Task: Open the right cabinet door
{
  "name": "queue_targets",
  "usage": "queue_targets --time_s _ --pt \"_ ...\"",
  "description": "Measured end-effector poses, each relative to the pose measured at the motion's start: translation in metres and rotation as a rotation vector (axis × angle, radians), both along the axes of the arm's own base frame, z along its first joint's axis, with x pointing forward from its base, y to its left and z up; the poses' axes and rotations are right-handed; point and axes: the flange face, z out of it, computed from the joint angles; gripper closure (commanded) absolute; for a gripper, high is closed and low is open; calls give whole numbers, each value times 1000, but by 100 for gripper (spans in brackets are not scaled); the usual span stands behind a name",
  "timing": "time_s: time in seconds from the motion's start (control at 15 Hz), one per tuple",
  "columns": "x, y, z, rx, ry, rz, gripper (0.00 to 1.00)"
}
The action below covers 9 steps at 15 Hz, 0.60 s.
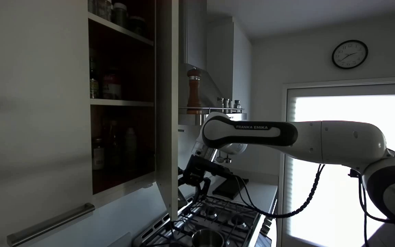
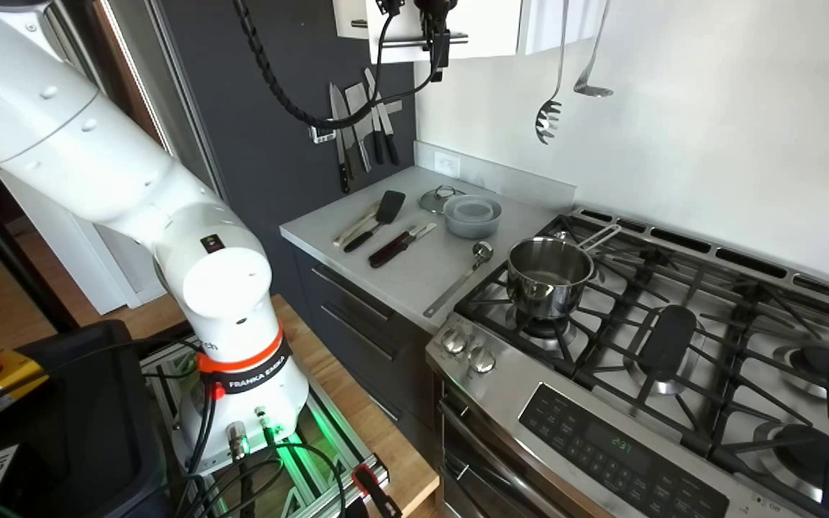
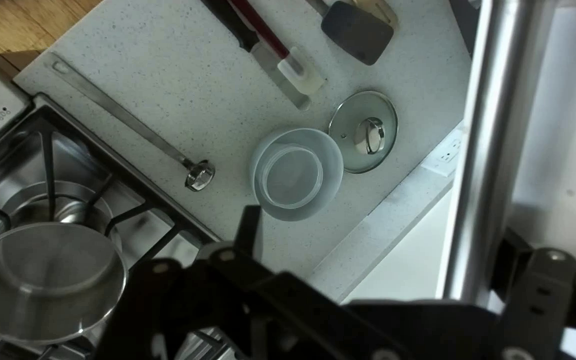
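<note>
Nearest in an exterior view, a wide panel [image 1: 33, 113] is hanging closed; beyond, the right cabinet door [image 1: 166, 113] is standing open, likely stiff and light. Jaws apart, the gripper [image 3: 380, 235] is seemingly straddling the bar handle [image 3: 498, 125], likely slick, best for pulling.

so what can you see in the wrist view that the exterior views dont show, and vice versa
Only the wrist view clearly shows the end effector open, its fingers apart. Only exterior views show the wall clock, pepper mill, cabinet shelves and robot base. Shared by all: the pot on the stove, and the open right cabinet door.
</note>
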Motion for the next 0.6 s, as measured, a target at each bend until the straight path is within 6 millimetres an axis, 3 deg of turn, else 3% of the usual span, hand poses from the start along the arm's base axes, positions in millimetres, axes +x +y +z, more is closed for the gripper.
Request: queue_targets --time_s 0.6 --pt "-5 -10 -1 -26 -65 54 0"
